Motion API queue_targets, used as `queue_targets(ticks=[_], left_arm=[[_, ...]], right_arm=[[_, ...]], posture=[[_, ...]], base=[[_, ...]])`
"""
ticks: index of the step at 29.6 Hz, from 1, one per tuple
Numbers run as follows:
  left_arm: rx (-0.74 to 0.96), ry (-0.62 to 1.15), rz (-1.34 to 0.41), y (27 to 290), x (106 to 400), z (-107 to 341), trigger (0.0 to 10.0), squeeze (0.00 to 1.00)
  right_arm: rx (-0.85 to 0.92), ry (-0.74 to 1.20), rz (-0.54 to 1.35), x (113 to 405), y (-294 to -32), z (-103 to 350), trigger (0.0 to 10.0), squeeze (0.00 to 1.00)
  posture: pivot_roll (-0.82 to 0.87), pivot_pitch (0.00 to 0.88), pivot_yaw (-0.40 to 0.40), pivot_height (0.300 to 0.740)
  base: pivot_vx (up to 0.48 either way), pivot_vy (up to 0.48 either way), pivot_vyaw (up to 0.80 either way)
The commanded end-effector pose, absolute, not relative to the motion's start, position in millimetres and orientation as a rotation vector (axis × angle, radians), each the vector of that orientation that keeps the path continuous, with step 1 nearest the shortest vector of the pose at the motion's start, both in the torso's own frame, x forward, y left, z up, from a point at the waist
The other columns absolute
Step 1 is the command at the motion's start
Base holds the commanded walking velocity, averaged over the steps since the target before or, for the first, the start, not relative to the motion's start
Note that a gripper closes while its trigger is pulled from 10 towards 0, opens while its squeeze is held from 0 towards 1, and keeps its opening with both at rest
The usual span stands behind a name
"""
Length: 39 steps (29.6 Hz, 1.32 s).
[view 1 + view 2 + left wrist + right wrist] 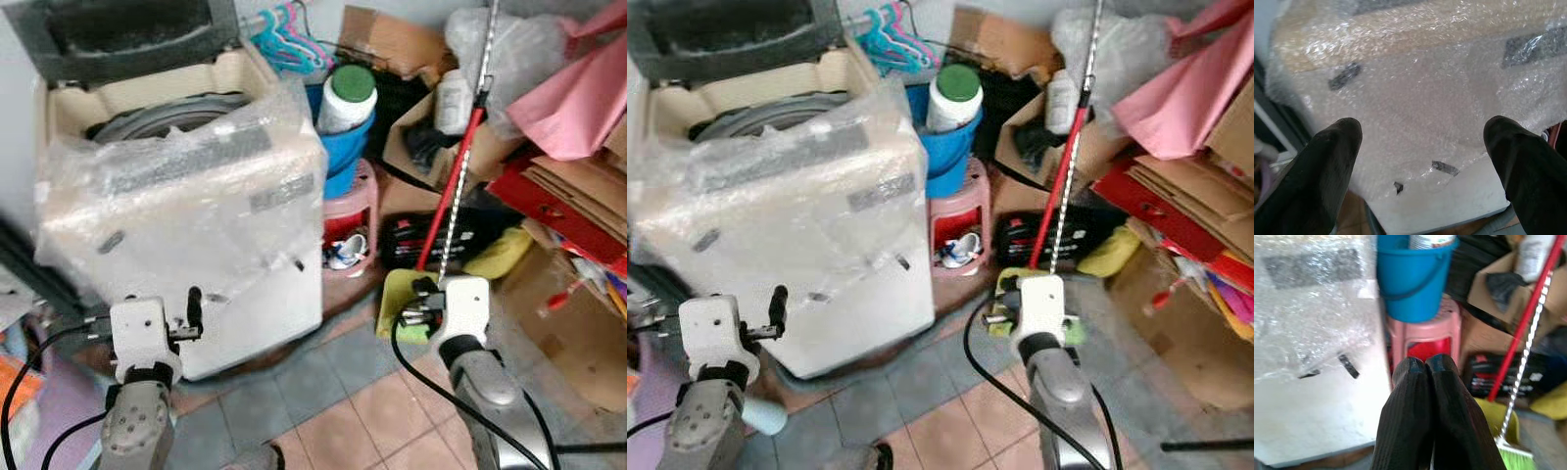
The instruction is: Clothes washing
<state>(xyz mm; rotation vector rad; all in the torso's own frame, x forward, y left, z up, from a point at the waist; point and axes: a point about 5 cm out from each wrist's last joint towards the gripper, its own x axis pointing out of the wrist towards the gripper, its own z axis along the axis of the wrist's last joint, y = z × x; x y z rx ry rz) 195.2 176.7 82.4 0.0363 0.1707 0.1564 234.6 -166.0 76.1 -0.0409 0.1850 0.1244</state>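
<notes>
A cream top-loading washing machine wrapped in bubble wrap stands ahead on the left. Its dark lid is up and the grey drum rim shows. My left gripper is open, held low before the machine's front face, its fingers wide apart with nothing between them. My right gripper is shut and empty. It is to the right of the machine and points toward the pink stool.
A blue bucket holding a green-capped white bottle sits on the stool beside the machine. A red dustpan handle leans there, with its yellow pan by my right wrist. Cardboard boxes and pink cloth crowd the right. Tiled floor lies below.
</notes>
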Motion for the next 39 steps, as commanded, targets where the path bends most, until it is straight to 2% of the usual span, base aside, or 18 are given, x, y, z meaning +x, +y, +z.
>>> queue_targets(ticks=[1, 23, 31, 32, 35, 39], left_arm=[[0.036, 0.175, 0.155, 175, 195, 83, 10.0, 0.00], [0.003, 0.180, 0.149, 167, 199, 82, 10.0, 0.00], [0.010, 0.174, 0.157, 167, 200, 83, 10.0, 0.00], [0.011, 0.173, 0.160, 167, 200, 82, 10.0, 0.00], [0.008, 0.175, 0.189, 168, 200, 82, 10.0, 0.00], [-0.017, 0.183, 0.221, 168, 204, 81, 10.0, 0.00]], right_arm=[[-0.039, 0.171, 0.123, 238, -170, 81, 10.0, 0.00], [-0.038, 0.181, 0.117, 243, -175, 84, 10.0, 0.00], [-0.071, 0.177, 0.060, 242, -177, 85, 10.0, 0.00], [-0.137, 0.157, 0.032, 242, -176, 88, 10.0, 0.00], [-0.146, 0.122, 0.062, 242, -165, 97, 10.0, 0.00], [-0.048, 0.086, -0.008, 252, -179, 110, 10.0, 0.00]], posture=[[0.01, 0.000, 0.050, 0.740], [-0.01, 0.000, 0.046, 0.740], [-0.01, 0.000, 0.039, 0.740], [-0.01, 0.000, 0.037, 0.740], [-0.01, 0.000, 0.040, 0.740], [-0.02, 0.000, 0.042, 0.740]], base=[[0.000, 0.000, 0.78], [0.000, 0.000, 0.77], [0.000, 0.480, 0.00], [0.000, 0.480, 0.00], [0.000, 0.480, 0.00], [0.000, 0.480, 0.00]])
